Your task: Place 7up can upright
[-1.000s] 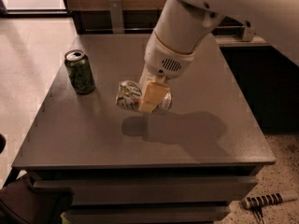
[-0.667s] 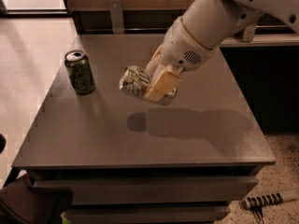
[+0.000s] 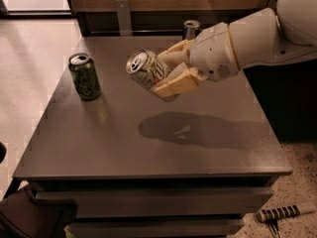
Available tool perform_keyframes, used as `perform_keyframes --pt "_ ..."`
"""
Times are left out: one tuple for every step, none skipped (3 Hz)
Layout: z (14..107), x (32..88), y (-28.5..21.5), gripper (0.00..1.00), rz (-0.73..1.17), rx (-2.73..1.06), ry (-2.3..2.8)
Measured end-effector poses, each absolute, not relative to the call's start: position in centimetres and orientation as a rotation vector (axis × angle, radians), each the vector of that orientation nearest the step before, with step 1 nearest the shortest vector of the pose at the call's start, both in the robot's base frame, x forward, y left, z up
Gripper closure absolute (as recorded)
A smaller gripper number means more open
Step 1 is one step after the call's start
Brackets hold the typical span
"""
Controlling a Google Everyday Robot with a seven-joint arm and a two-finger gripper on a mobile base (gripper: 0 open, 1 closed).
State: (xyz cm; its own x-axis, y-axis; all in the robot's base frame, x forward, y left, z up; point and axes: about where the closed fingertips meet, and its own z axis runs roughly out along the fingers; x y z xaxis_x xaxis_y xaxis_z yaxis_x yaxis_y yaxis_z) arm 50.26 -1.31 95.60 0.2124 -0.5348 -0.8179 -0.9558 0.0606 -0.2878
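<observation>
The 7up can (image 3: 143, 69) is whitish-silver with green markings. It is held in the air above the middle of the grey table (image 3: 148, 143), tilted with its top end toward the upper left. My gripper (image 3: 171, 71) is shut on the can, with tan fingers (image 3: 176, 85) above and below its body. The arm reaches in from the right. The can's shadow lies on the table below it.
A dark green can (image 3: 84, 76) stands upright at the table's left side. A slim blue-and-silver can (image 3: 190, 29) stands at the far edge, partly behind my arm. A striped tool (image 3: 282, 213) lies on the floor at the lower right.
My gripper has raised the 7up can a little higher above the table, and the arm has swung round to reach in from the right. The green can has not moved.
</observation>
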Motion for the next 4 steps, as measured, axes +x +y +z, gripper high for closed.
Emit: perform_keyframes --pt "95.9 49.3 -1.1 1.0 0.627 -1.479 1.37" --pt "94.2 48.0 -0.3 1.0 0.734 -1.349 1.389" --pt "93.2 47.6 0.3 1.0 0.794 -1.296 1.42" --pt "92.3 48.1 2.4 1.0 0.878 -1.259 1.413"
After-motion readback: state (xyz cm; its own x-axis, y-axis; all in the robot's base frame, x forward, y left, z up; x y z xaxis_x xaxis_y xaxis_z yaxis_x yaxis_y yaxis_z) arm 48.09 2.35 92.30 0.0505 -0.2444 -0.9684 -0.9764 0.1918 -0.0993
